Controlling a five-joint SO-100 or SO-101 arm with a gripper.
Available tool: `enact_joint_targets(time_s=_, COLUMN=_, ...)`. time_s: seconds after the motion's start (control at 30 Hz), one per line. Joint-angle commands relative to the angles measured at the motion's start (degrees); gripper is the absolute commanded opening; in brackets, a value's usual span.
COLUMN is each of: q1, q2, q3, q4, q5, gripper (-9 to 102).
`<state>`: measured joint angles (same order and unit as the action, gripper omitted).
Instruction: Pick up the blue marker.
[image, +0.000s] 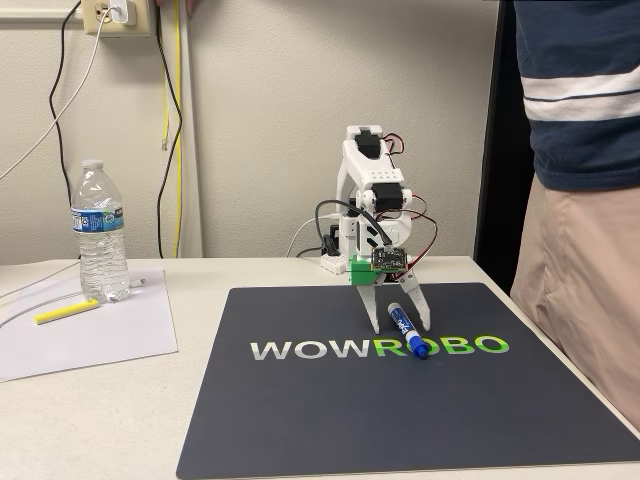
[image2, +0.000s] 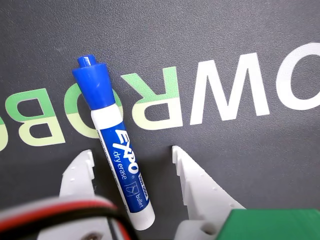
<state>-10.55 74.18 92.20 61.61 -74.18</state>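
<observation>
Office, wall outlet (image: 110, 14), cables (image: 168, 120), table (image: 90, 420)

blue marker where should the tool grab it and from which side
Grip the blue marker across its white-and-blue barrel, below the cap, coming straight down from above. It lies flat on the dark mat, and in the wrist view the open tool already has one finger on each side of the barrel, so closing there looks the likely best hold.
</observation>
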Motion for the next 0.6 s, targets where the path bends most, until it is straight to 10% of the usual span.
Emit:
enact_joint_targets(time_s=0.0, q1=-0.4, q2=-0.1, q3=-0.3, q4=-0.9, q5=0.3, gripper=31)
enact_joint_targets(time_s=0.57, q1=-0.3, q2=0.0, q3=-0.4, q4=-0.8, q5=0.4, gripper=9)
